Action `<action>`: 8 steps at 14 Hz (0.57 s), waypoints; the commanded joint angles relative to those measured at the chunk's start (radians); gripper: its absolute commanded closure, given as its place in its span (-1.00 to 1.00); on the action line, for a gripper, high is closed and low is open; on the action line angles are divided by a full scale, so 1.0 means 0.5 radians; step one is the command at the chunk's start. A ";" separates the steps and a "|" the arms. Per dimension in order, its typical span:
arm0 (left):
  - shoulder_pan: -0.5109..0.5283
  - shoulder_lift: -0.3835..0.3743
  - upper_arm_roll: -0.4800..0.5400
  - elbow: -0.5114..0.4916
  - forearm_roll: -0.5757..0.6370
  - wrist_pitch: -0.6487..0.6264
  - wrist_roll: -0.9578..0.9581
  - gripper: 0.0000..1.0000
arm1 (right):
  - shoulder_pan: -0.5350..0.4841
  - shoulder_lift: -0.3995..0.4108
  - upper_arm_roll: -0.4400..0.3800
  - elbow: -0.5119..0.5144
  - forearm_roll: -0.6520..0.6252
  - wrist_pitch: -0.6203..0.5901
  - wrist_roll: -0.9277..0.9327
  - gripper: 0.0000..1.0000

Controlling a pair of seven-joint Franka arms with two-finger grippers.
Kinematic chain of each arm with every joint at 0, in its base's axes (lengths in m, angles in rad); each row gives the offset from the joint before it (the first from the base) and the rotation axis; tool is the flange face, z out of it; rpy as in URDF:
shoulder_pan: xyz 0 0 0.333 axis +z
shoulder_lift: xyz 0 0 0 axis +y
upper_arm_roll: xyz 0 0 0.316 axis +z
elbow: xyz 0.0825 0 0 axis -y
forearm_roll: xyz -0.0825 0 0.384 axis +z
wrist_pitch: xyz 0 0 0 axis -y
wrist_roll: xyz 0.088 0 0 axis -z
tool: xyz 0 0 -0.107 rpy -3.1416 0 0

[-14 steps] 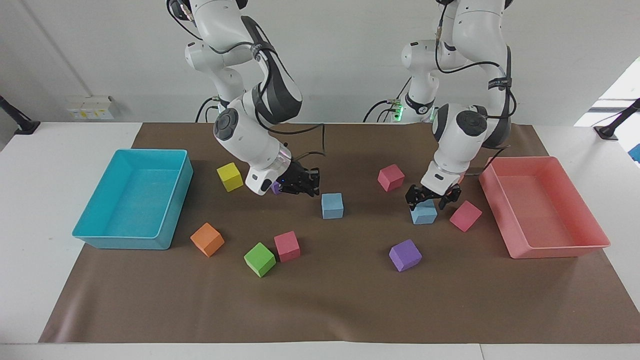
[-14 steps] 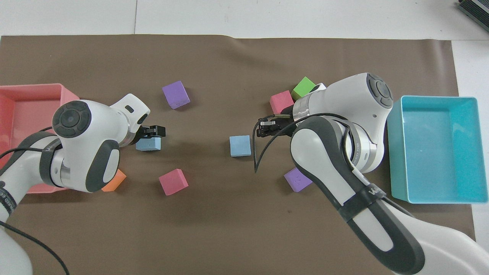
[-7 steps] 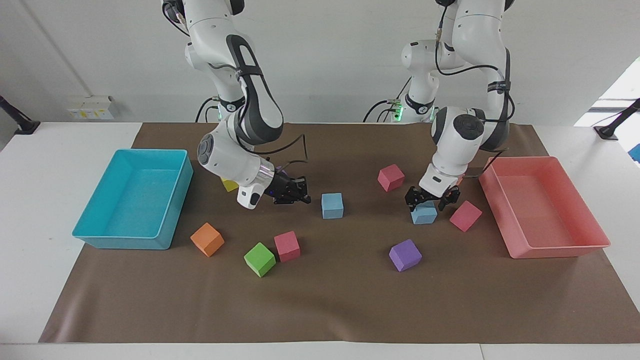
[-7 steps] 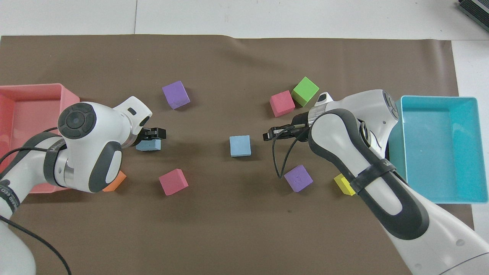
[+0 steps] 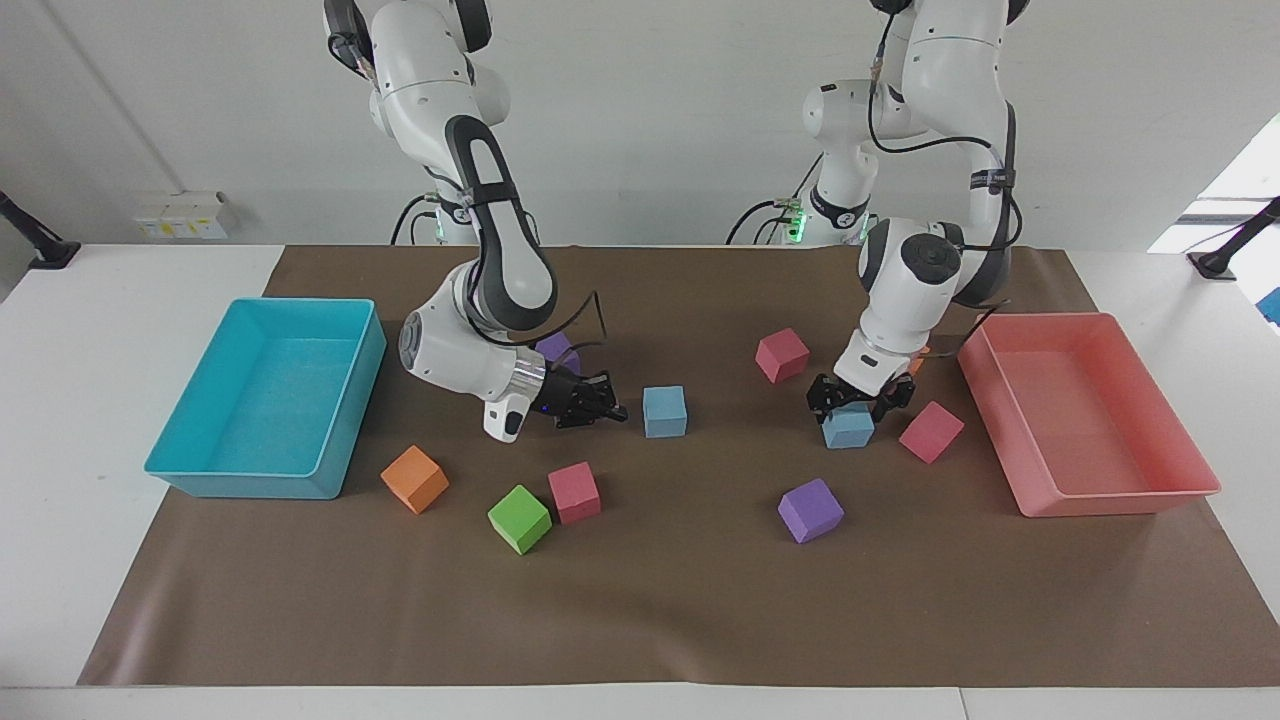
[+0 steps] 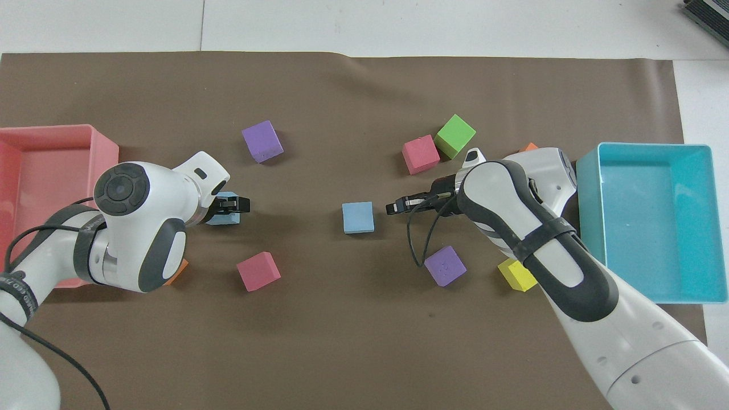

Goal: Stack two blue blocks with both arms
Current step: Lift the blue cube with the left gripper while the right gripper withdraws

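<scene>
One blue block (image 5: 664, 411) (image 6: 358, 217) lies mid-mat. My right gripper (image 5: 603, 408) (image 6: 393, 206) is shut, low over the mat beside this block on the turquoise tray's side, tips pointing at it with a small gap between. A second blue block (image 5: 848, 430) (image 6: 224, 203) sits toward the pink tray. My left gripper (image 5: 858, 396) (image 6: 234, 204) is open and points down onto it, one finger on each side of its top. The left arm hides most of this block in the overhead view.
A turquoise tray (image 5: 240, 487) stands at the right arm's end, a pink tray (image 5: 1110, 500) at the left arm's end. Scattered cubes: pink (image 5: 782, 355) (image 5: 931, 431) (image 5: 574, 492), purple (image 5: 810, 510) (image 5: 556, 348), green (image 5: 519, 519), orange (image 5: 414, 479), yellow (image 6: 517, 276).
My right arm has folded down, its shut gripper dropping low beside the middle blue block. My left gripper has stayed open over its block, shifting only slightly.
</scene>
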State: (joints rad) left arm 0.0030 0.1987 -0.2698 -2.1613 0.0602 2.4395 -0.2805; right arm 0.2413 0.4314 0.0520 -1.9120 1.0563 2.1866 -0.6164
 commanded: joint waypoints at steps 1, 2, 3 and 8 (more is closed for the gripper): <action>-0.034 0.011 0.030 -0.037 0.064 0.067 -0.019 -1.00 | -0.019 -0.016 0.019 -0.035 0.069 0.048 -0.071 1.00; -0.034 0.020 0.030 -0.037 0.064 0.067 -0.019 -1.00 | -0.022 -0.019 0.022 -0.048 0.066 0.069 -0.071 1.00; -0.034 0.026 0.030 -0.037 0.067 0.067 -0.019 -1.00 | -0.019 -0.022 0.019 -0.051 0.069 0.072 -0.068 1.00; -0.037 0.029 0.030 -0.009 0.079 0.060 -0.031 -0.63 | -0.019 -0.022 0.022 -0.054 0.072 0.081 -0.065 1.00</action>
State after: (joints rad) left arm 0.0030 0.2127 -0.2698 -2.1650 0.0774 2.4509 -0.2807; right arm 0.2413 0.4320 0.0524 -1.9172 1.0566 2.2051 -0.6167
